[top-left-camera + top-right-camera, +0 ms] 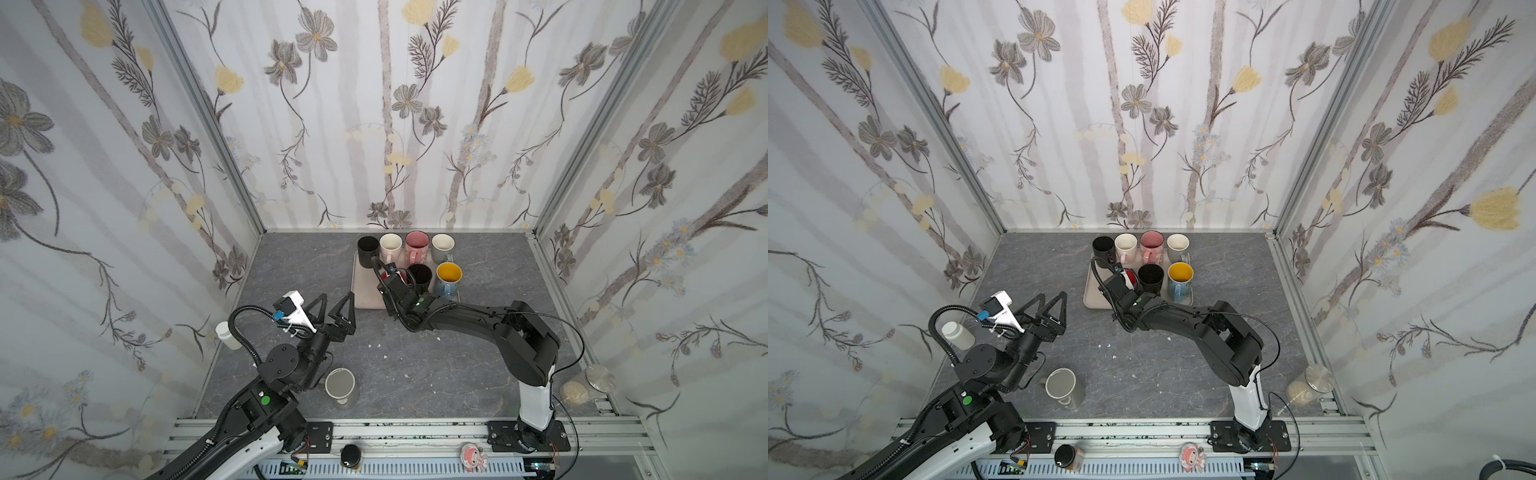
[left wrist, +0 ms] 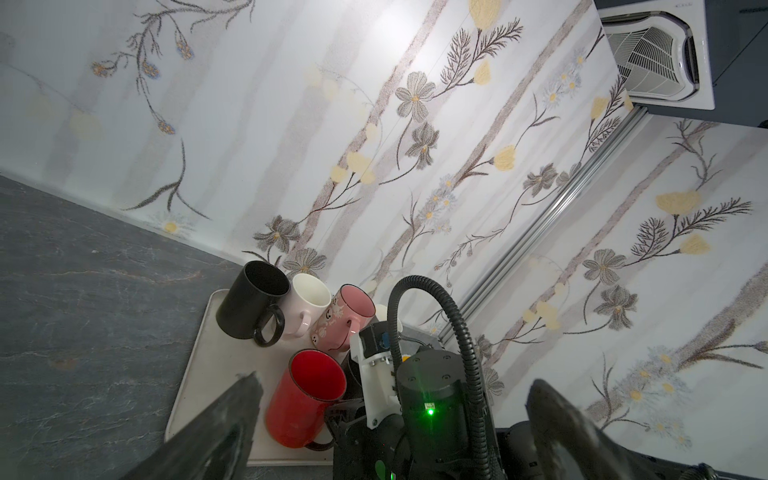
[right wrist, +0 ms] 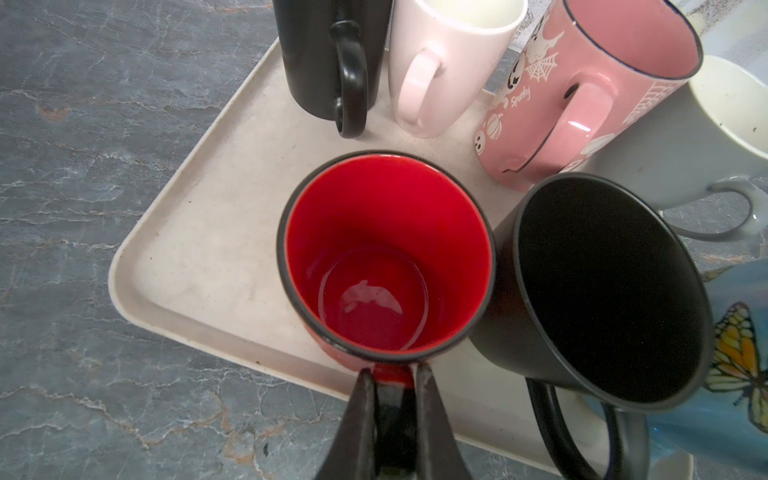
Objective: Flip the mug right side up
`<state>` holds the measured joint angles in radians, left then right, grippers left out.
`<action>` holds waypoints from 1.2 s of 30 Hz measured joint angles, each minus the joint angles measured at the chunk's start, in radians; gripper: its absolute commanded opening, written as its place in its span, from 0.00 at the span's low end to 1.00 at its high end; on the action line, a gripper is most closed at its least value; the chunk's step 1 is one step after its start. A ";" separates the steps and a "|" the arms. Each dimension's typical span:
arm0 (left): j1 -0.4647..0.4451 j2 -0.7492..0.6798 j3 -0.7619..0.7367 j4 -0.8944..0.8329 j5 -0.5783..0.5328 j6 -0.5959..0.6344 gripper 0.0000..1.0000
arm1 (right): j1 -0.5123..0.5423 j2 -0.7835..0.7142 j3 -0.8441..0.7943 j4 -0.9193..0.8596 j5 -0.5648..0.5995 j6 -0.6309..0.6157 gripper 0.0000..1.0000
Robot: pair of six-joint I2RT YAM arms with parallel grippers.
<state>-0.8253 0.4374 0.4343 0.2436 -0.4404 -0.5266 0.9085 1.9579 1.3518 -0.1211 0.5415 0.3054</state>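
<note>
**Though it is held by the handle, red mug stands mouth up**

Where both top views look down, the red mug (image 1: 392, 275) stands on the beige tray (image 1: 362, 296) beside a black mug (image 1: 420, 276). The left gripper (image 1: 337, 296) hangs over the grey marbled table (image 1: 415, 365), jaws spread and empty.

Left wrist: glossy red cylinder (image 2: 307, 399), mouth up, base on tray.

Right wrist: right gripper (image 3: 394, 376), jaws clenched on the dark handle (image 3: 391, 397). Red glaze inside, dark rim, matte speckled tray. Turning looks done; release remains.
</note>
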 measured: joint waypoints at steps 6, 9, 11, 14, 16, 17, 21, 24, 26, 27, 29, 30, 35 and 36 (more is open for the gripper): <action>0.001 0.000 0.000 -0.013 -0.002 0.000 1.00 | 0.000 -0.001 -0.031 0.029 0.006 0.027 0.23; 0.001 0.000 0.000 -0.016 -0.002 0.000 1.00 | 0.000 -0.011 -0.056 0.034 0.006 0.039 0.37; 0.001 0.000 0.000 -0.017 -0.003 0.000 1.00 | 0.001 -0.025 -0.073 0.039 0.006 0.050 0.45; 0.000 0.000 0.000 -0.022 -0.003 0.000 1.00 | 0.004 -0.050 -0.090 0.052 0.003 0.054 0.55; 0.001 0.000 0.000 -0.031 -0.004 -0.001 1.00 | 0.011 -0.077 -0.102 0.065 -0.002 0.056 0.61; 0.001 0.000 0.000 -0.037 -0.005 -0.002 1.00 | 0.014 -0.090 -0.107 0.069 -0.004 0.056 0.63; 0.001 0.003 0.019 -0.067 -0.018 -0.008 1.00 | 0.028 -0.187 -0.155 0.109 -0.029 0.056 0.69; 0.001 0.001 0.040 -0.098 -0.030 -0.009 1.00 | 0.033 -0.291 -0.229 0.161 -0.109 0.049 1.00; 0.001 -0.005 0.053 -0.118 -0.036 -0.009 1.00 | 0.036 -0.362 -0.278 0.193 -0.205 0.023 1.00; 0.001 -0.010 0.059 -0.130 -0.040 -0.009 1.00 | 0.040 -0.394 -0.299 0.208 -0.257 -0.001 1.00; 0.001 -0.021 0.067 -0.145 -0.053 -0.008 1.00 | 0.065 -0.430 -0.322 0.236 -0.352 -0.019 1.00; 0.001 -0.027 0.069 -0.151 -0.058 -0.008 1.00 | 0.087 -0.439 -0.328 0.244 -0.411 -0.037 1.00; 0.001 -0.048 0.080 -0.188 -0.092 -0.008 1.00 | 0.218 -0.432 -0.333 0.243 -0.568 -0.110 1.00; 0.001 -0.051 0.084 -0.195 -0.100 -0.008 1.00 | 0.243 -0.426 -0.333 0.243 -0.585 -0.119 1.00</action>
<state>-0.8246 0.3859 0.5179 0.0486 -0.5404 -0.5350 1.1515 1.5314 1.0191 0.1215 -0.0437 0.1860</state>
